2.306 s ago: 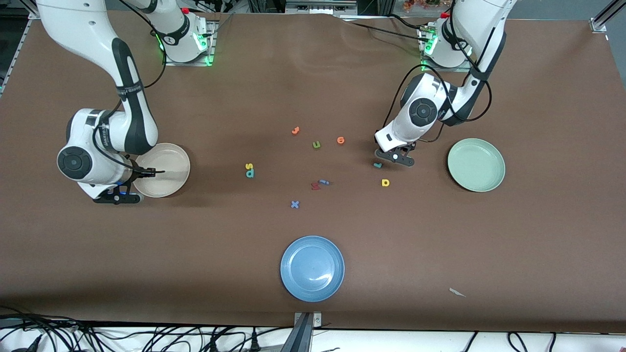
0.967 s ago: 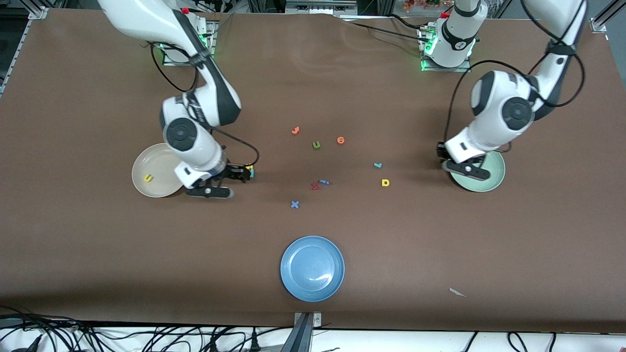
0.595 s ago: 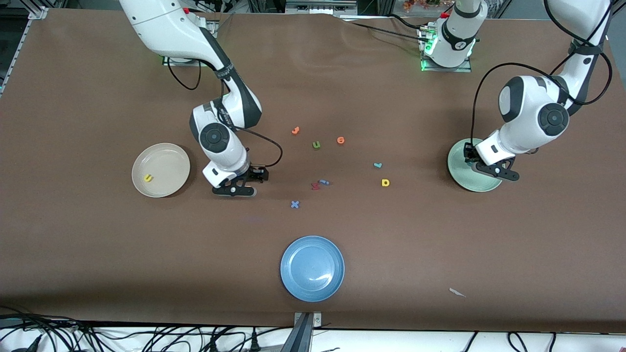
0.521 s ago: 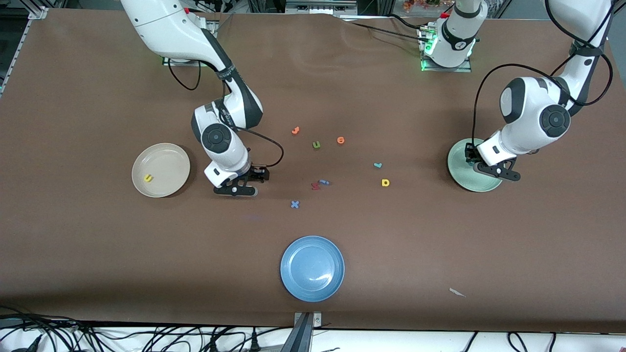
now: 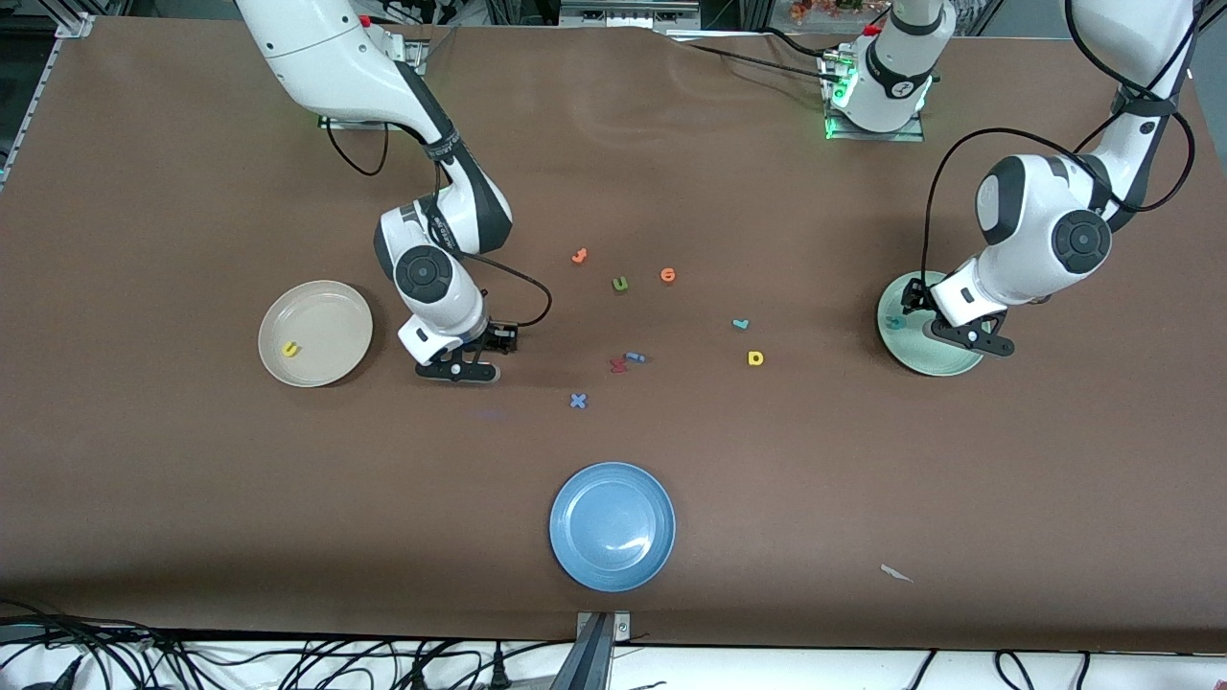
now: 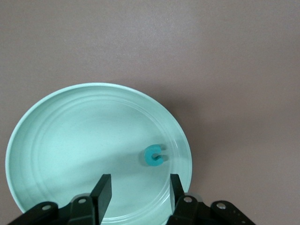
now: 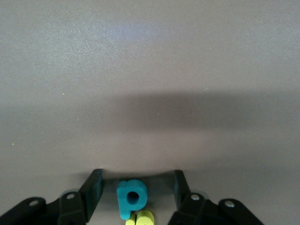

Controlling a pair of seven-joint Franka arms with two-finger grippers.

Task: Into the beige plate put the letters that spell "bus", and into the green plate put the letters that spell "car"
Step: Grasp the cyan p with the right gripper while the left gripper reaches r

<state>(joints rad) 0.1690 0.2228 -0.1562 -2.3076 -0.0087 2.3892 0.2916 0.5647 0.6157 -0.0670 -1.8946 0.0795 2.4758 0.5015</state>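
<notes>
My left gripper [image 5: 963, 337] hangs open over the green plate [image 5: 944, 362], toward the left arm's end of the table. Its wrist view shows the empty gripper [image 6: 139, 190] and a teal "c" [image 6: 154, 155] lying loose in the plate [image 6: 47, 140]. My right gripper [image 5: 460, 369] is down at the table beside the beige plate [image 5: 326, 311], which holds a yellow "u" [image 5: 289, 350]. In its wrist view the gripper [image 7: 137, 191] is open around the teal "b" [image 7: 131, 198], with a gap on each side. The yellow-green "s" [image 7: 140, 218] touches the "b". A teal "r" [image 5: 740, 324] and a yellow "a" [image 5: 755, 358] lie mid-table.
An olive "u" [image 5: 620, 284] and two orange letters [image 5: 579, 256] [image 5: 668, 275] lie mid-table, with a red and a blue letter [image 5: 623, 362] and a blue "x" [image 5: 577, 401] nearer the camera. A blue plate [image 5: 612, 526] sits near the front edge, a paper scrap [image 5: 896, 573] beside it.
My left gripper carried the "c" to the green plate and opened, dropping it in. My right arm left the beige plate, came down around the "b" with its jaws wider.
</notes>
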